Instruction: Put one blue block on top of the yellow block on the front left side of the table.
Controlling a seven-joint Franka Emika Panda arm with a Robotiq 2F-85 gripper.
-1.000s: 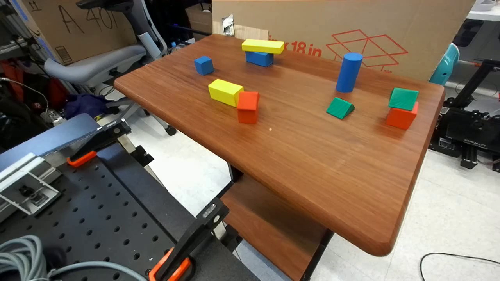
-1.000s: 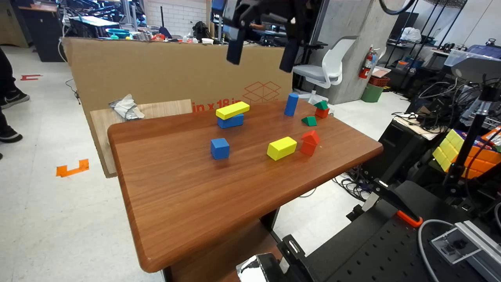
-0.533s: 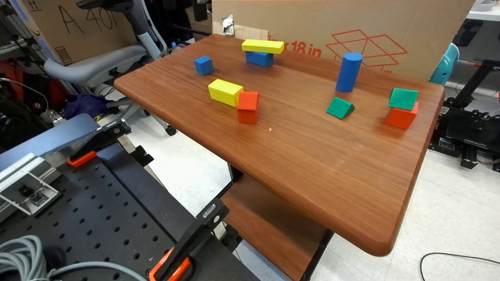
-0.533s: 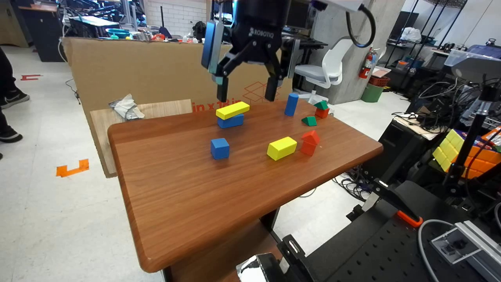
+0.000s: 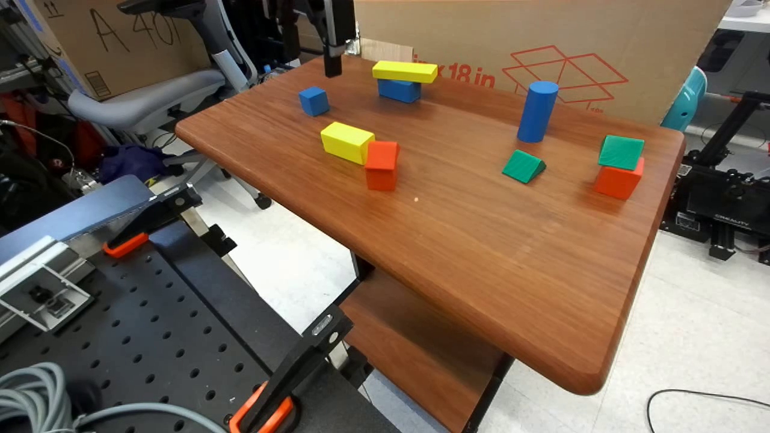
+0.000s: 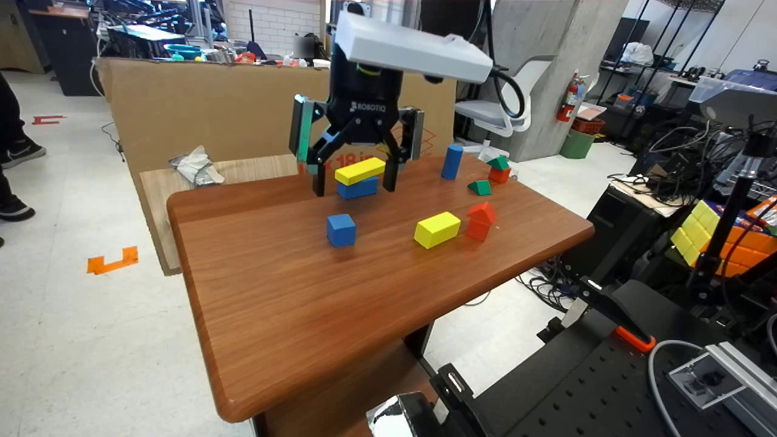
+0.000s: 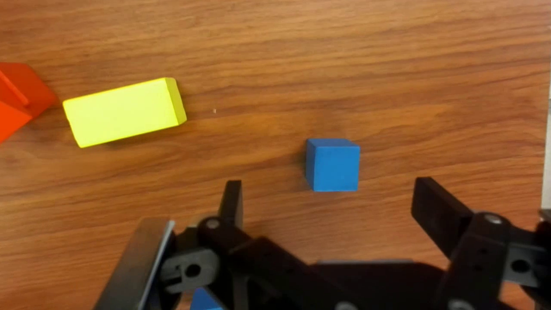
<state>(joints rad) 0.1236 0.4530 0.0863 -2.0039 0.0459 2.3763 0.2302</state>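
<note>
One blue cube (image 6: 341, 232) sits on your bench (image 6: 273, 297), apart from one thick yellow block (image 6: 437, 230), one blue cylinder (image 5: 537, 114) and two green wedges (image 5: 524, 166); your claw (image 6: 355, 184), spread wide, hangs lower than a second ago.

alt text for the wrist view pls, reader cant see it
A small blue cube sits on a reddish-brown wooden table, beyond an open, empty black gripper. At upper left lie a thick yellow rectangular brick and red blocks cut off by the frame.
</note>
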